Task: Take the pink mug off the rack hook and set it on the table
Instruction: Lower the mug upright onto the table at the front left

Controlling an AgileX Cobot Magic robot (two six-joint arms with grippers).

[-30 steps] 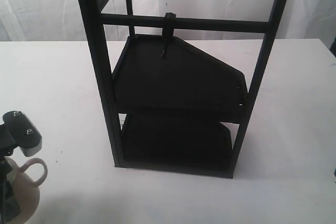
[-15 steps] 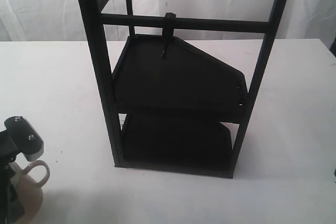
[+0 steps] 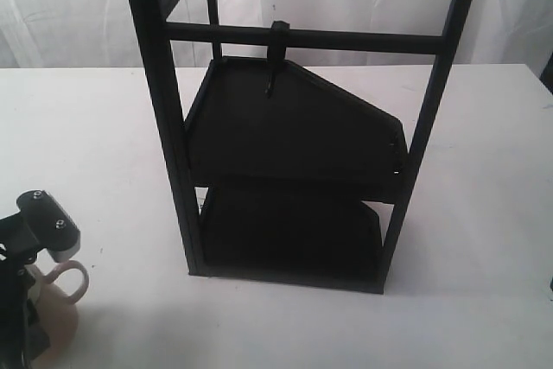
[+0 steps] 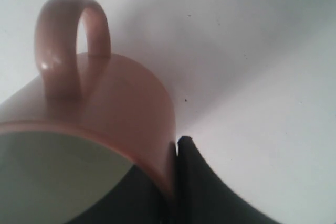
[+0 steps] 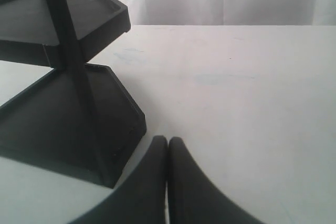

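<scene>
Left hand (image 4: 173,156) clamped on pink mug (image 4: 115,103) wall, near white counter (image 4: 252,51); right hand (image 5: 168,145) fully closed, empty.

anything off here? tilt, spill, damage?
A tilt stands out. The pink mug is tilted, its rim held by the left gripper, low at the table. The rack hook is bare, and the rack stands straight.

the end effector (image 4: 171,155) pinches the pink mug (image 4: 126,108) by its rim, white table (image 4: 252,51) beyond.
</scene>
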